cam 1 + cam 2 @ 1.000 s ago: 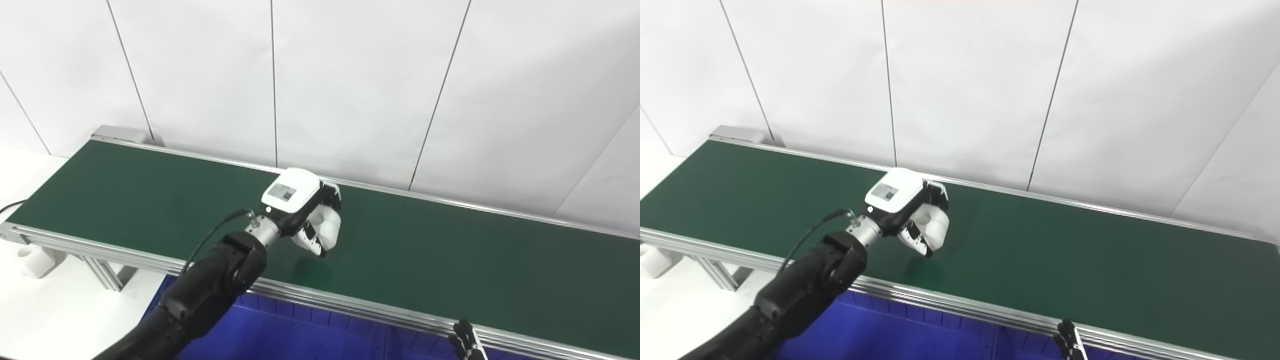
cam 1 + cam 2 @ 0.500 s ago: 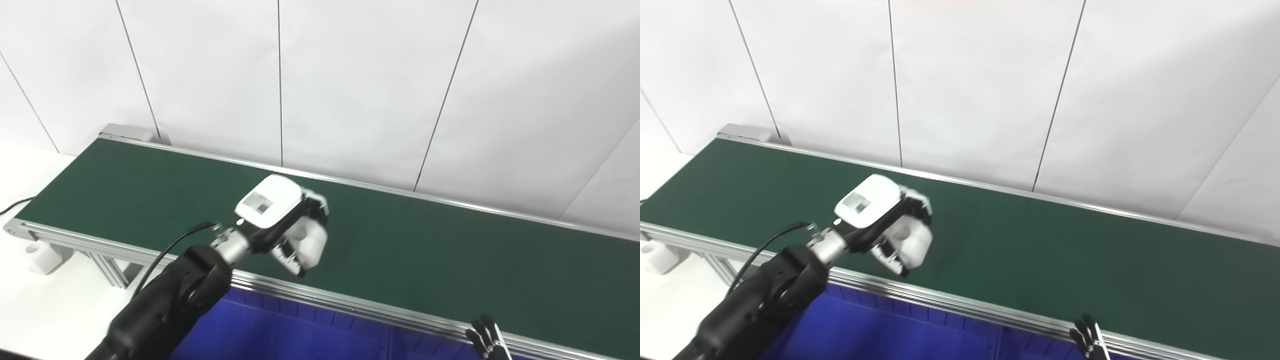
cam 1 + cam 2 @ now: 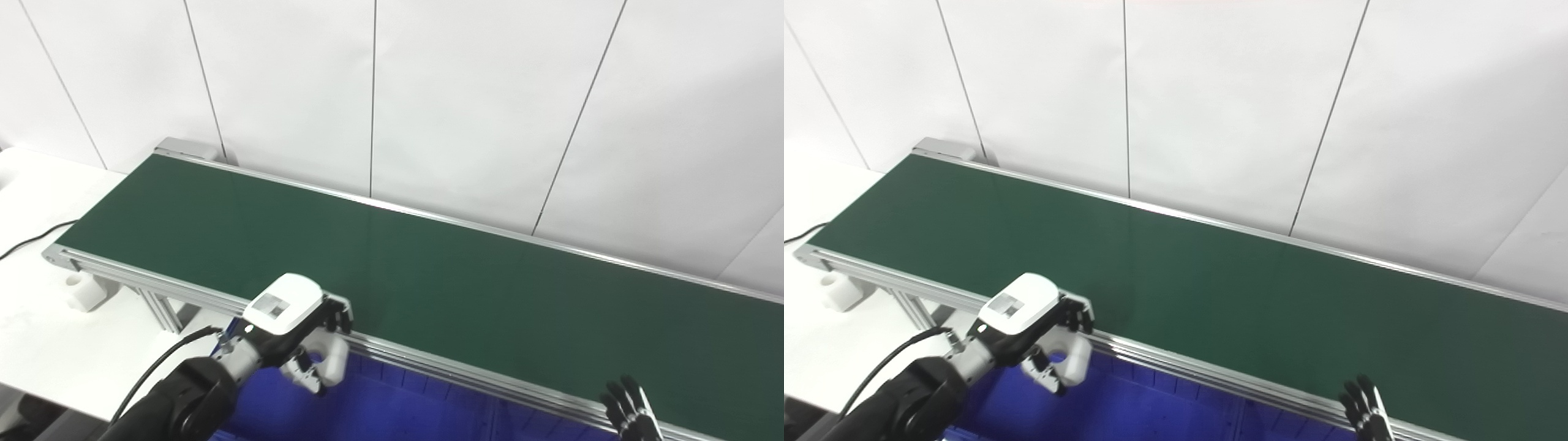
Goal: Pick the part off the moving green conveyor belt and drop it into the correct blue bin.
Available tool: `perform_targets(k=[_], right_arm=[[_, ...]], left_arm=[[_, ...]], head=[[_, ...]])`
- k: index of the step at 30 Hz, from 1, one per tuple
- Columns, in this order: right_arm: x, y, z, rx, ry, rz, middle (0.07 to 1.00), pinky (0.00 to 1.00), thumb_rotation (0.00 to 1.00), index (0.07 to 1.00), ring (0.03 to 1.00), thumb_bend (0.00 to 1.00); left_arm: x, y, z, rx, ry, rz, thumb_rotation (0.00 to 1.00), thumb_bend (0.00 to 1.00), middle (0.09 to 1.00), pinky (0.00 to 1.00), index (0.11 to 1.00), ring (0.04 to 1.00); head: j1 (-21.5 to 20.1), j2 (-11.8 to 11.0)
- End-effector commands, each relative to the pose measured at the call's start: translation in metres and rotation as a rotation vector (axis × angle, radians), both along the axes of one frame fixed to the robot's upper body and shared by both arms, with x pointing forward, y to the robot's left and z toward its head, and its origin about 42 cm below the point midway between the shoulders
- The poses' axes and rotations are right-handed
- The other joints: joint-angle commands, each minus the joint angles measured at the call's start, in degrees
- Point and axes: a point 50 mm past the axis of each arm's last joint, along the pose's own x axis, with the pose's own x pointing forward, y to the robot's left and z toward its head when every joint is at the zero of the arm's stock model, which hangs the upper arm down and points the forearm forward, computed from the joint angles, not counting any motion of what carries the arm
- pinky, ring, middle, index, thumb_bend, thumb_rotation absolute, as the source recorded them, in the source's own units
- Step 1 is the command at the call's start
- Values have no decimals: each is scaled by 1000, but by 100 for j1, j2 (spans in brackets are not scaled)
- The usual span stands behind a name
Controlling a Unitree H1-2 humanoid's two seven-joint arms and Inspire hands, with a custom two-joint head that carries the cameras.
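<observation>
My left hand (image 3: pixel 294 343) was closed around the white part (image 3: pixel 327 361), and it hung just past the near rail of the belt (image 3: pixel 429 288), above the blue bin (image 3: pixel 380 410). I judged this the carrying step, almost the drop. Next I needed to check the bin under the hand and then spread the fingers. Of my right hand (image 3: pixel 631 413) only spread fingertips showed, far to the right
</observation>
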Motion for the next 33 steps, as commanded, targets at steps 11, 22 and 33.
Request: perform_targets(k=[11, 22, 33], right_arm=[[5, 0, 6, 5, -8, 3, 958, 975, 928, 988, 939, 949], [5, 1, 10, 6, -11, 6, 960, 979, 930, 988, 945, 957], [6, 9, 15, -11, -32, 14, 953, 971, 936, 989, 945, 941]], left_arm=[[7, 22, 6, 97, -2, -23, 200, 842, 602, 415, 613, 520], [5, 13, 20, 301, 212, -10, 627, 1000, 1000, 1000, 998, 1000], [-9, -5, 61, 2, 168, -104, 667, 1000, 1000, 1000, 1000, 1000]], head=[[-3, -17], [-8, 6], [-648, 185]])
